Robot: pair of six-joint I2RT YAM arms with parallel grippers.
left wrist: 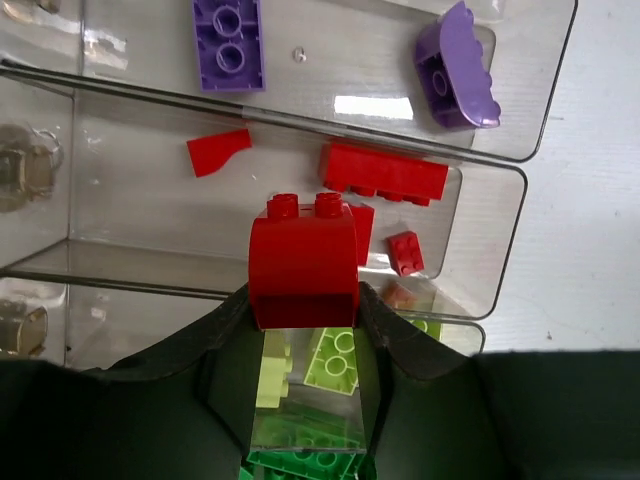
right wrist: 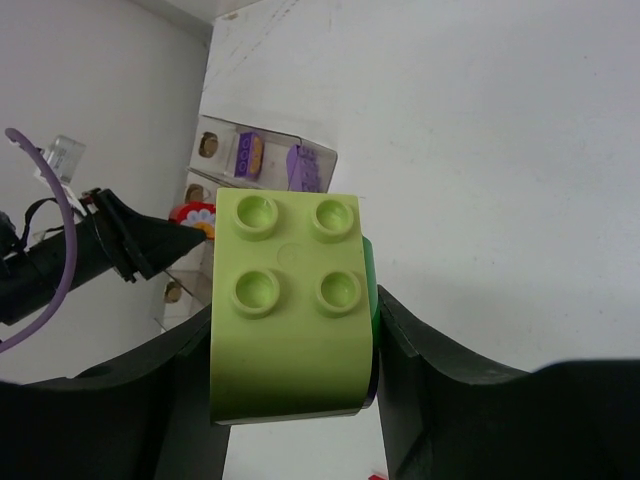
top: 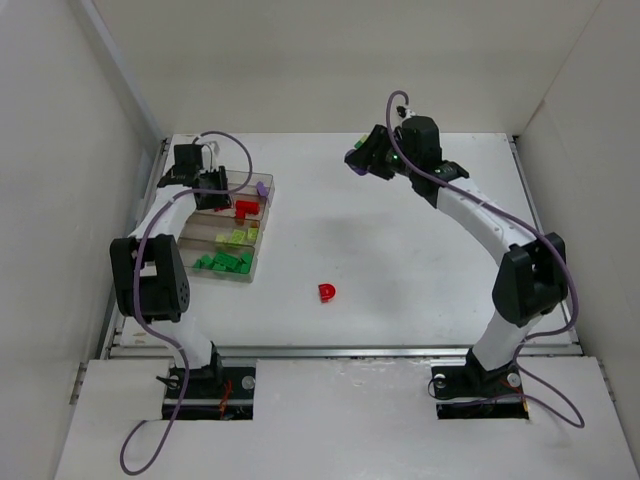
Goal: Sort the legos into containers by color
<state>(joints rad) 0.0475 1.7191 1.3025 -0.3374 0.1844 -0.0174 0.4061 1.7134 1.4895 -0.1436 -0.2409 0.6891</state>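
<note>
My left gripper [left wrist: 304,297] is shut on a red lego [left wrist: 303,262] with a rounded top, held over the red row of the clear container [left wrist: 520,190]. In the top view this gripper [top: 212,192] hangs above the container [top: 272,190] at the left. The rows hold purple legos [left wrist: 229,42], red legos [left wrist: 382,172], yellow-green legos [left wrist: 338,360] and green legos [left wrist: 300,462]. High over the back middle of the table, my right gripper [top: 362,160] is shut on a yellow-green lego [right wrist: 288,300], which has a green edge behind it. One red lego [top: 327,292] lies loose on the table.
White walls enclose the table on the left, back and right. In the right wrist view the left arm [right wrist: 100,245] and its purple cable [right wrist: 45,200] sit next to the container [right wrist: 215,150]. Both arm bases stand at the near edge.
</note>
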